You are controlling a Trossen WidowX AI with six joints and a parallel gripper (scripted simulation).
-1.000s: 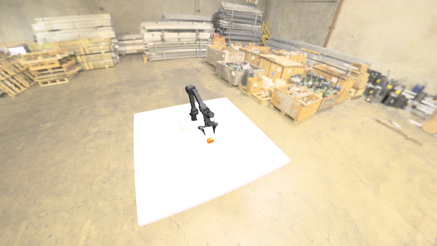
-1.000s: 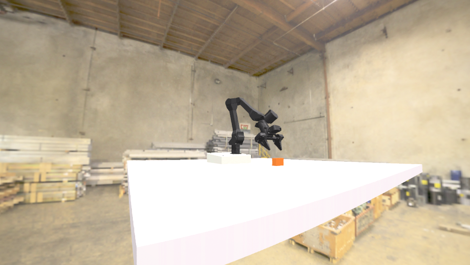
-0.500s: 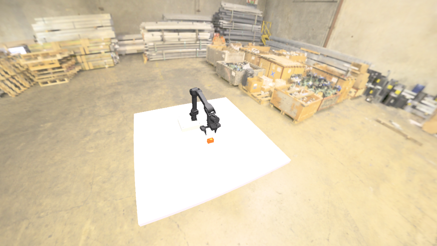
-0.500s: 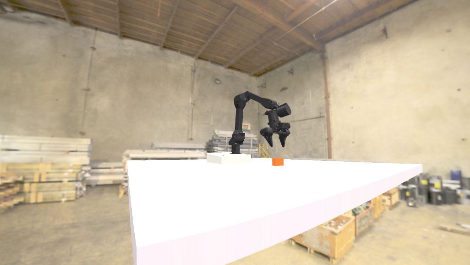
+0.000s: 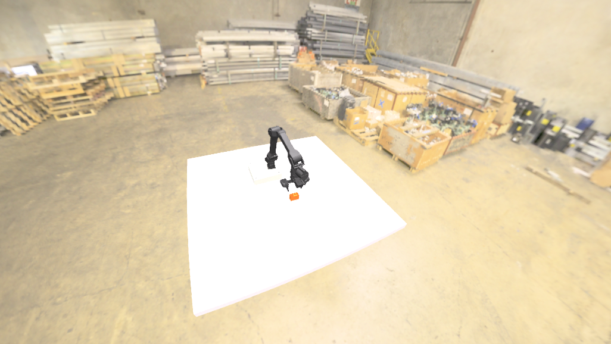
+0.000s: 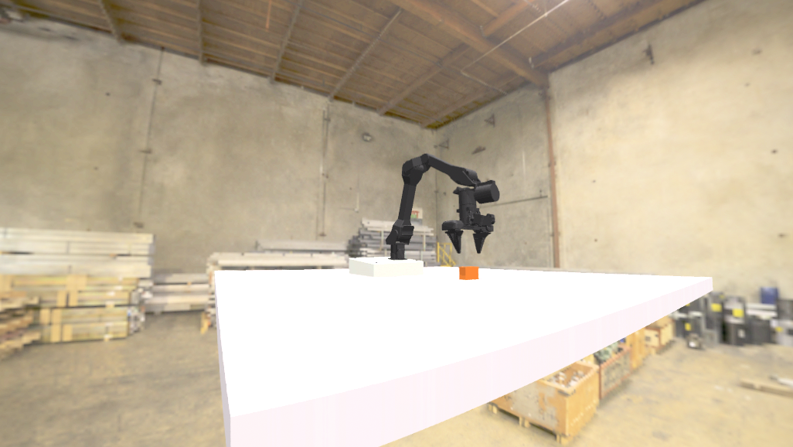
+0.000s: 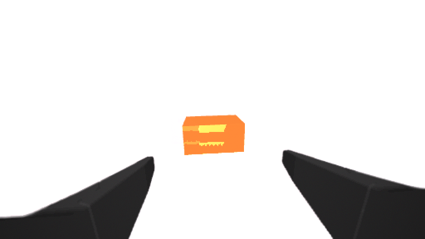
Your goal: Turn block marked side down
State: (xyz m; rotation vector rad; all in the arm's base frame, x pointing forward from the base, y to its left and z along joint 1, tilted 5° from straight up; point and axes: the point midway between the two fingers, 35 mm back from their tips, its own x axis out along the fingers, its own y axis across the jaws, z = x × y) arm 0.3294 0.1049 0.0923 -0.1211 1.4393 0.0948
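An orange block (image 5: 293, 196) (image 6: 468, 273) (image 7: 234, 141) rests flat on the white table (image 5: 239, 239) (image 6: 332, 332). In the wrist view its largest visible face shows yellow patches left of its middle; I cannot tell whether they are the mark or lighting. The underside is hidden. My gripper (image 5: 293, 188) (image 6: 468, 253) (image 7: 218, 154) is open and empty. It points down, its fingertips a little above the block and touching nothing. In the wrist view the block lies between the two fingers from left to right, farther up in the picture than the tips.
The white base block (image 5: 265, 176) (image 6: 385, 268) under the arm stands behind and to the left of the orange block. The table's side edge (image 5: 299, 277) (image 6: 471, 360) shows at the front. Crates (image 5: 412, 145) and stacked beams stand on the floor beyond the table.
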